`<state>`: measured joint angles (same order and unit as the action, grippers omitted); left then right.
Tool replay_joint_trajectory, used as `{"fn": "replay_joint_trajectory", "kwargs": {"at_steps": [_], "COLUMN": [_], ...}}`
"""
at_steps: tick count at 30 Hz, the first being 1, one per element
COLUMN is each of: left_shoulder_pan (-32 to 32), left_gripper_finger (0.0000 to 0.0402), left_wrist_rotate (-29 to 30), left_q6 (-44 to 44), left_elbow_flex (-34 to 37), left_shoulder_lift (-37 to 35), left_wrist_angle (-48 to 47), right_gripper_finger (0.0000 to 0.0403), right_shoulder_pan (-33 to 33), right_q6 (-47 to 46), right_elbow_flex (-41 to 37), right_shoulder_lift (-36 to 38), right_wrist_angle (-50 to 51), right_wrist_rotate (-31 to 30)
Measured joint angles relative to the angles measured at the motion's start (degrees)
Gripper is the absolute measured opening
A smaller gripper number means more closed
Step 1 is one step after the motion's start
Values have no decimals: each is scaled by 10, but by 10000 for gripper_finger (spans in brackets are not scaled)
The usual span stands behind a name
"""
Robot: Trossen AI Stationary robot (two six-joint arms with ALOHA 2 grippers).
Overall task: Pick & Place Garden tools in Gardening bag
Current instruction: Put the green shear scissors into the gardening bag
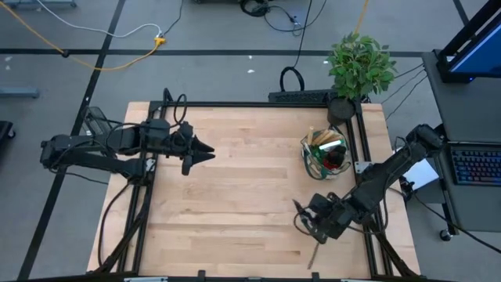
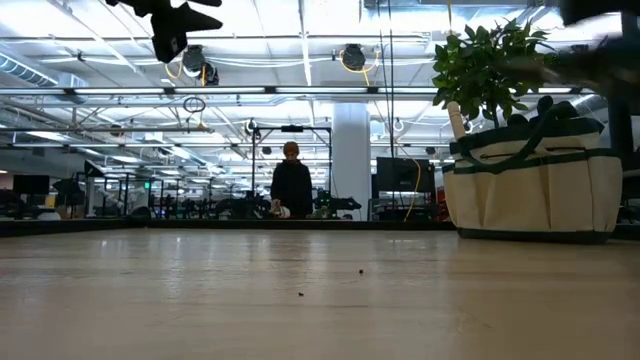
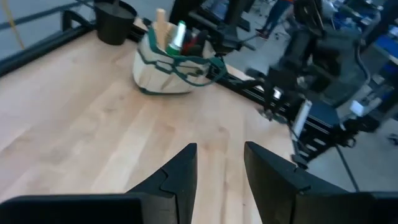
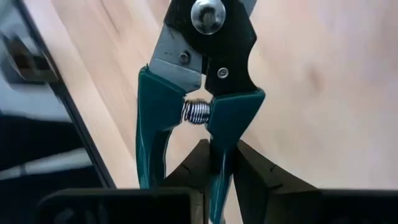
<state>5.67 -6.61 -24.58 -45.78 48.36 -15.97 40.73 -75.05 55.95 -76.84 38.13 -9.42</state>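
Teal-handled steel pruning shears (image 4: 198, 93) are filling the right wrist view, one handle pinched between the right gripper (image 4: 217, 163)'s dark fingers, the other handle hanging free with the coil spring between them. We are judging that this single-handle grip keeps the spring from fighting the fingers, though it leaves the tool free to swing.

From above, the right gripper (image 1: 319, 219) is sitting near the table's front right corner, the shears (image 1: 312, 252) dangling toward the near edge. The right arm is folding back on itself, elbow out past the right rail, wrist angled toward the table's middle.

The round beige fabric gardening bag with dark green trim (image 1: 326, 153) is standing further back on the right side, just in front of the leafy green potted plant (image 1: 358, 66), already bristling with wooden handles and a green item. We are reading this as a late stage: the bare wooden table (image 1: 235, 196) shows no other loose tools.

The left gripper (image 1: 205, 152) is hovering above the far left, fingers (image 3: 180, 171) spread, empty, apparently waiting.

A person is standing far behind the table in the low view.
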Motion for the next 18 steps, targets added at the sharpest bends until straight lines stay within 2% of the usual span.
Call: {"fn": "replay_joint_trajectory", "kwargs": {"at_steps": [7,18], "left_shoulder_pan": [-29,-78], "left_gripper_finger": [136,136], "left_wrist_rotate": [-10,-10], "left_q6": [-33,-71], "left_elbow_flex": [0,0], "left_shoulder_lift": [0,0], "left_wrist_angle": [0,59], "right_gripper_finger": [36,36], "right_shoulder_pan": [-67,-146], "right_q6": [147,470], "right_elbow_flex": [76,178], "right_shoulder_lift": [0,0], "right_wrist_angle": [3,3], "right_wrist_rotate": [-94,-269]}}
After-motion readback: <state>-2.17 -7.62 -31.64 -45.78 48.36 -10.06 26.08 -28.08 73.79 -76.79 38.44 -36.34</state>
